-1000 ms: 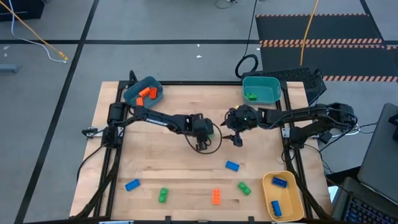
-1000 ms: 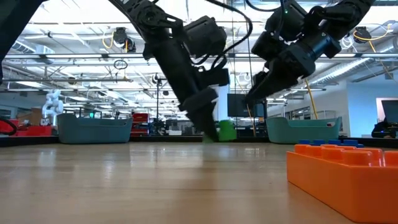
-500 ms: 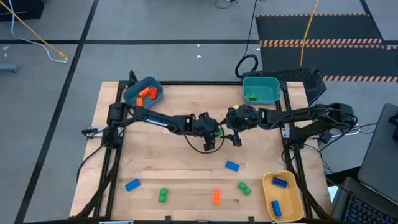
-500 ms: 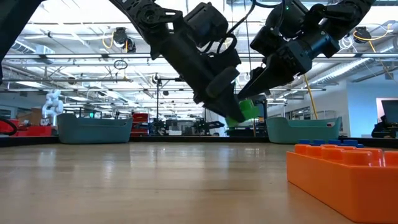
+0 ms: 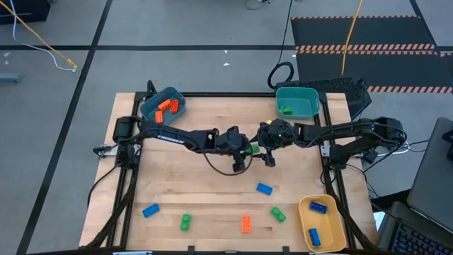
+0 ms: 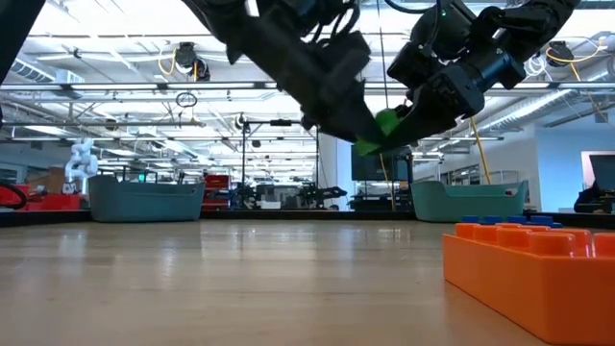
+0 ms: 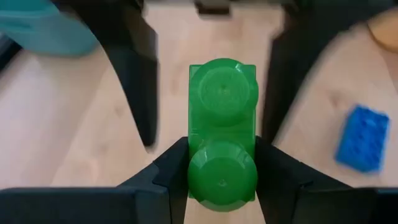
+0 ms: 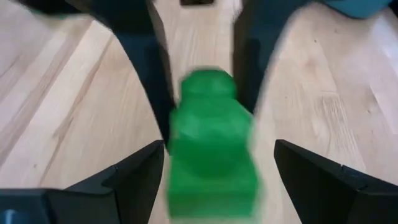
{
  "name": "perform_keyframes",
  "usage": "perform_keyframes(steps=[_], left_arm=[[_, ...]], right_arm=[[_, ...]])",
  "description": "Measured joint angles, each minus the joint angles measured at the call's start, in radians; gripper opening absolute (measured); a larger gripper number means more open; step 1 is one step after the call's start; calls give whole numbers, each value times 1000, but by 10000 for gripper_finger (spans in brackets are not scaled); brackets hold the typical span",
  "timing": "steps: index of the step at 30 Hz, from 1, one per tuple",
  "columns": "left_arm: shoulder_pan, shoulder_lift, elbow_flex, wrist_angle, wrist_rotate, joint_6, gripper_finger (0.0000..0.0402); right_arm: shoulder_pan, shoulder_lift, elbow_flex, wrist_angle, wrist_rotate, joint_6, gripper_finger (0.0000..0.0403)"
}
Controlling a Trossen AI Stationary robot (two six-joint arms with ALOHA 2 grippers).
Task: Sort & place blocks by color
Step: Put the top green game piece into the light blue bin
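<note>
My left gripper [image 5: 245, 149] is shut on a green two-stud block [image 5: 252, 149] above the middle of the table. The block also shows in the low view [image 6: 385, 122], well above the tabletop. My right gripper [image 5: 262, 151] is open and faces the left one. In the left wrist view the right gripper's two fingers [image 7: 138, 81] stand on either side of the block's far end [image 7: 222, 87], with gaps on both sides. In the right wrist view the block [image 8: 211, 146] sits between my right gripper's wide-open fingers [image 8: 127, 180]. My left gripper pinches the green block between its two fingers, on the two opposite sides of the block's near end [image 7: 221, 177]. The fingers come from the table's left, slanting down. The block sticks out past the fingertips toward the right gripper, lifted clear of the table.
A teal bin [image 5: 151, 106] at the far left holds orange blocks. A teal bin [image 5: 297, 93] at the far right holds a green block. A yellow bin [image 5: 306, 225] at the near right holds blue blocks. Loose blocks lie near the front: blue [image 5: 264, 188], blue [image 5: 150, 210], green [image 5: 185, 222], orange [image 5: 245, 224], green [image 5: 277, 214].
My left gripper has risen from the table with the green block and gone toward the table's right edge, up to the open right gripper. The block, which stood on the table, is now lifted clear and lies between the right gripper's fingers.
</note>
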Motion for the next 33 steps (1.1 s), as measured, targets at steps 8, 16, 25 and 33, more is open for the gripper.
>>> perform_keyframes(steps=[8,16,25,33], left_arm=[[-7,-5,0,-6,-3,3,145],[-5,-5,0,-22,-25,3,145],[-2,-4,-1,-37,-32,11,145],[7,-4,0,-51,-123,-11,188]], right_arm=[[0,0,0,22,3,-27,288],[0,-7,0,20,0,-33,230],[0,-7,0,4,-6,-102,123],[1,-20,1,-34,129,-150,123]])
